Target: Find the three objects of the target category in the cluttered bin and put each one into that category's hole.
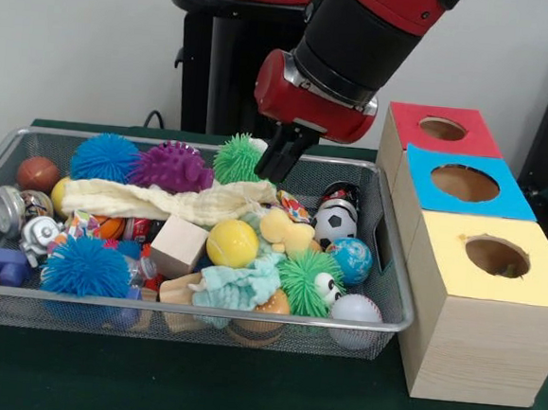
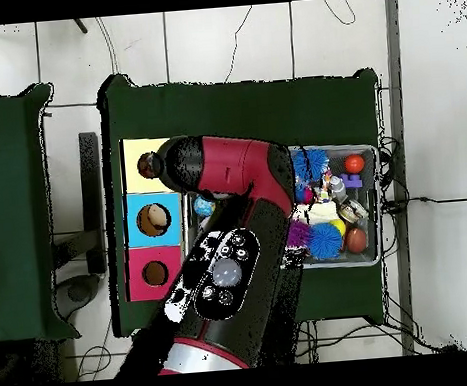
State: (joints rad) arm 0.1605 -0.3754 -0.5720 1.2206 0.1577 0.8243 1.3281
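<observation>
- A wire bin [image 1: 13, 142] full of toys sits on a green table [image 1: 240, 392].
- Three wooden boxes stand in a row at the bin's 3 o'clock side, touching one another.
- Each box has a round hole on top: the red box [image 1: 441, 129] is nearest to me, the blue box [image 1: 465, 185] sits in the middle, and the yellow box [image 1: 493, 258] is farthest.
- The red and black arm [image 1: 363, 41] comes down over the back of the bin.
- Its gripper [image 1: 279, 161] hangs at about 12 o'clock in the bin, just above a green spiky ball [image 1: 234, 159]; its dark fingers [image 1: 276, 156] look close together, but I cannot tell whether they grasp anything.
- Near that ball, toward 10 o'clock, lie a purple spiky ball [image 1: 171, 167] and a blue spiky ball [image 1: 104, 157].
- A cream cloth [image 1: 160, 201] stretches across the middle of the bin.
- A yellow ball [image 1: 232, 243] and a wooden cube [image 1: 178, 246] sit near the centre, side by side.
- A soccer ball [image 1: 334, 224] and a globe ball [image 1: 352, 260] lie at about 3 o'clock.
- A white ball [image 1: 356, 313] rests at 5 o'clock against the bin's front rim.
- A second blue spiky ball [image 1: 86, 266] lies at about 7 o'clock.
- From overhead, the arm [image 2: 229, 272] covers most of the bin [image 2: 367, 150].
</observation>
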